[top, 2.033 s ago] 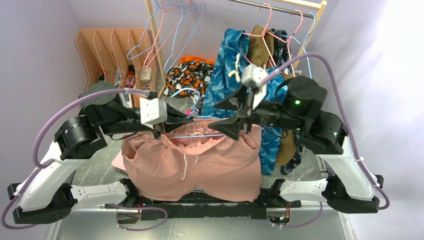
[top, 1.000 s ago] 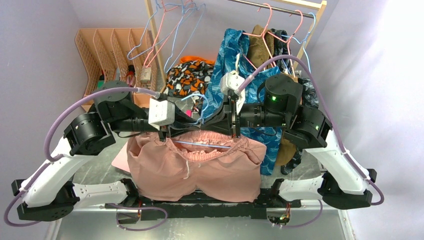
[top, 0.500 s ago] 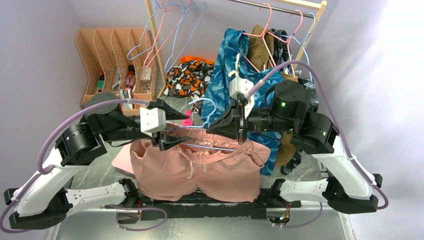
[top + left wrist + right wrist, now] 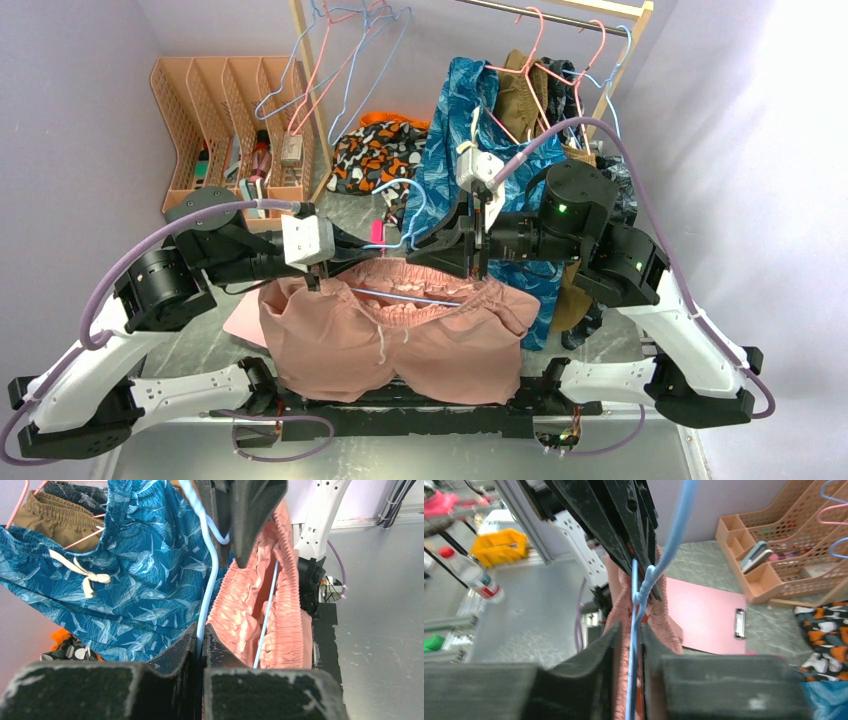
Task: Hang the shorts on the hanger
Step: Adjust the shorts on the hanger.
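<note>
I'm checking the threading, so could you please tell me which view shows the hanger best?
Left wrist: the hanger shows its bar inside the waistband of the shorts and its arm pinched in the left tool. Top shows hook and bar, small. Right wrist shows its neck and parts of the rest.

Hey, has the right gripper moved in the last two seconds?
Yes. The right gripper has shifted left, toward the file rack, and its fingers are now shut on the hanger.

Blue patterned garment point(image 4: 447, 165), peach organizer point(image 4: 200, 100)
</note>
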Action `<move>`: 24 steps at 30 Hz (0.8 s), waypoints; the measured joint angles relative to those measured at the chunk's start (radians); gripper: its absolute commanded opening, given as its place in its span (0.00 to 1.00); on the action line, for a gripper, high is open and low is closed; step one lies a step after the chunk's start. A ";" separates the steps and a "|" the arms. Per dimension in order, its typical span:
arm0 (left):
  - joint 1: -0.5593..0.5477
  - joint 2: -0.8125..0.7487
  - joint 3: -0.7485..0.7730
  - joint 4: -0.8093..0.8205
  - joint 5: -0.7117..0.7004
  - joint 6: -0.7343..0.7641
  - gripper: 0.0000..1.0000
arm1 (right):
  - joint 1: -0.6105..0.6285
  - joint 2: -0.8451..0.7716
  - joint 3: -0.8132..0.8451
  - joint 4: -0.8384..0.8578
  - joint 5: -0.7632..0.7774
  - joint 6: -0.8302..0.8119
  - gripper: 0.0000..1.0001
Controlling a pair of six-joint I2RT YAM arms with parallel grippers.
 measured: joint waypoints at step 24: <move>0.000 -0.003 -0.004 0.035 -0.003 -0.007 0.59 | 0.005 0.039 -0.022 0.127 -0.027 0.150 0.00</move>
